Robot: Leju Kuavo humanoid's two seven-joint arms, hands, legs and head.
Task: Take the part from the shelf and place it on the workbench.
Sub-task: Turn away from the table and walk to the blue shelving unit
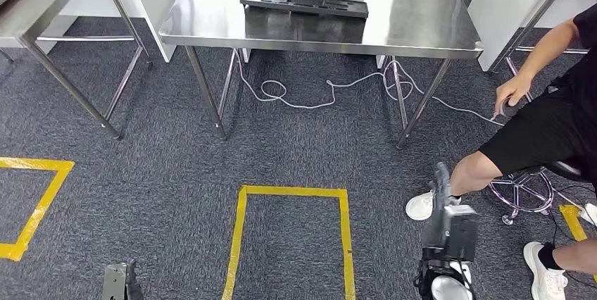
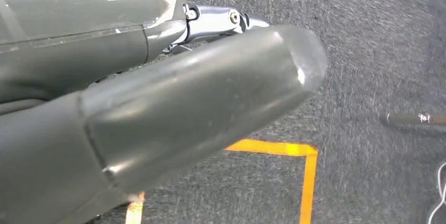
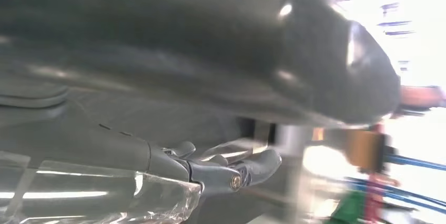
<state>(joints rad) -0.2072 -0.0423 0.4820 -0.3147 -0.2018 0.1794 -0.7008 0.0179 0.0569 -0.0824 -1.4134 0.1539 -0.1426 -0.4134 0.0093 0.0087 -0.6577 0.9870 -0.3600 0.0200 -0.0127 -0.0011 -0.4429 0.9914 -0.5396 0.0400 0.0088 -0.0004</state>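
From the head view I see the left hand (image 1: 120, 282) low at the bottom edge, just a grey sliver over the carpet (image 1: 162, 173). Its wrist view gives me the thick thumb (image 2: 210, 98) close up, with carpet and a corner of yellow floor tape (image 2: 294, 153) behind it; I cannot tell how the fingers lie. On the far left stands a steel table (image 1: 42, 4) with slanted legs, and a partial tape outline (image 1: 35, 201) lies on the floor below it.

Straight ahead, a full yellow tape rectangle (image 1: 292, 236) marks the floor, with open carpet between it and the steel tabletop (image 1: 211, 18) beyond. A dark moulded tray (image 1: 304, 4) rests on that tabletop, set back from its near edge. I cannot pick out the part in any view. A white cable (image 1: 324, 92) loops on the floor between the legs.

The right hand (image 1: 447, 226) hangs lower right. Its wrist view is blurred; the thumb (image 3: 326, 71) and a finger (image 3: 252, 169) show, nothing plainly held, but I cannot tell the pose. A seated person (image 1: 549, 117) on a stool (image 1: 524, 191) crowds that side, one shoe (image 1: 422, 205) just beside my right hand.
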